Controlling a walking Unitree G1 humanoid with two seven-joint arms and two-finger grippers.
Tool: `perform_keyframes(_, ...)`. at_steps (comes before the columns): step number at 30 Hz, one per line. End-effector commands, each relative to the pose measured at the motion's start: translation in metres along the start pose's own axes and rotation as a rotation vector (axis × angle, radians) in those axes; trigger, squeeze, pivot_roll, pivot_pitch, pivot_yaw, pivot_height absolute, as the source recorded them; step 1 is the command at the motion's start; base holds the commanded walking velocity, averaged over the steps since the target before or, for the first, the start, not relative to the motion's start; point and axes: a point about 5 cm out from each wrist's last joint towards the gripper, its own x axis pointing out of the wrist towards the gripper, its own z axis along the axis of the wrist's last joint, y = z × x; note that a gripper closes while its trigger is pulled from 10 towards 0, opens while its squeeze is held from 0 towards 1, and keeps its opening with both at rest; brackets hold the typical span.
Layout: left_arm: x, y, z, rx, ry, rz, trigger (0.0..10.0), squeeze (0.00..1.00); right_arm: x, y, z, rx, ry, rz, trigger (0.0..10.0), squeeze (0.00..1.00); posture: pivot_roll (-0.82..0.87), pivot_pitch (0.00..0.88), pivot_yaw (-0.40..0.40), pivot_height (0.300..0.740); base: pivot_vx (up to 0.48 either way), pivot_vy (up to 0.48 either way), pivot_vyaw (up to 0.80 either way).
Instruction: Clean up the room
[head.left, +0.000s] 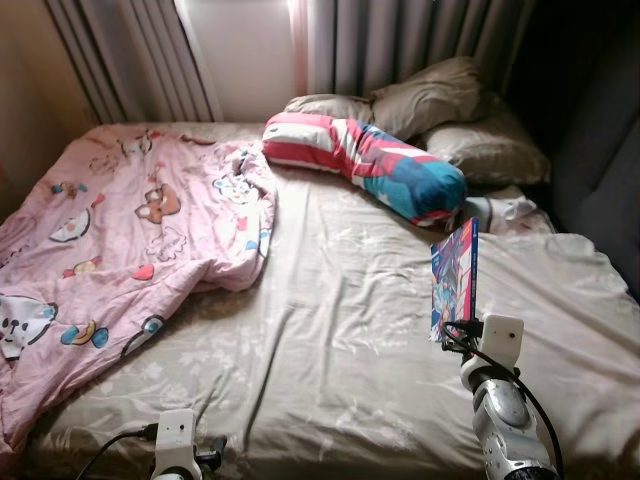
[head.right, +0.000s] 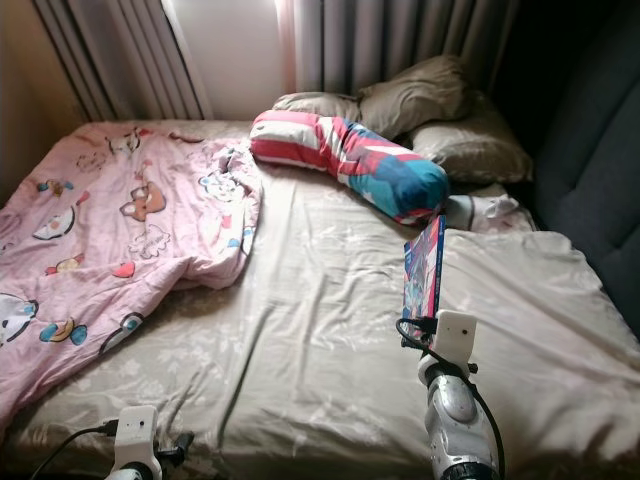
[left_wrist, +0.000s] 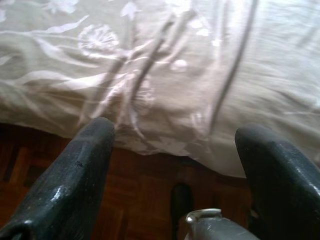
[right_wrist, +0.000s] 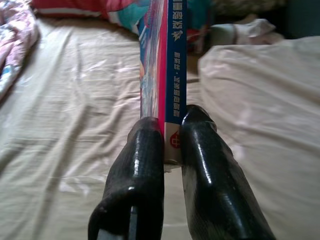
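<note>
My right gripper (right_wrist: 171, 131) is shut on a thin blue book (head.left: 455, 276), holding it upright on edge above the right part of the bed. In the right wrist view both fingers (right_wrist: 146, 150) press the book's spine (right_wrist: 170, 60) near its lower end. My left gripper (left_wrist: 175, 145) hangs low at the foot of the bed, open with nothing between its fingers, above the sheet's edge and the wooden floor. Its wrist (head.left: 175, 440) is seen at the bottom of the head views.
A pink cartoon blanket (head.left: 110, 240) lies crumpled over the bed's left half. A striped red, pink and blue bolster (head.left: 370, 160) and beige pillows (head.left: 430, 100) lie at the head. A bunched whitish cloth rests by the bolster. The beige sheet (head.left: 330, 330) is bare in the middle.
</note>
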Motion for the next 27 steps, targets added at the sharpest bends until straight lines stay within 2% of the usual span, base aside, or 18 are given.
perform_keyframes(1, -0.0015, 0.0017, -0.0047, 0.009, 0.020, 0.004, 10.0, 0.00, 0.0041, 0.0052, 0.0102, -0.004, -0.042, 0.022, 10.0, 0.00, -0.02, 0.022, 0.007, 0.740, 0.307, 0.000, 0.00)
perform_keyframes(21, -0.0027, 0.0007, -0.0074, 0.018, 0.022, 0.005, 10.0, 0.00, 0.0015, 0.0025, 0.0054, -0.008, -0.031, 0.014, 10.0, 0.00, -0.02, 0.030, 0.006, 0.740, 0.024, 0.000, 0.00)
perform_keyframes(27, -0.0027, 0.0003, -0.0077, 0.019, 0.023, 0.002, 10.0, 0.00, 0.0012, 0.0078, 0.0026, -0.027, -0.007, 0.065, 10.0, 0.00, -0.03, 0.031, 0.007, 0.740, 0.000, 0.000, 0.00)
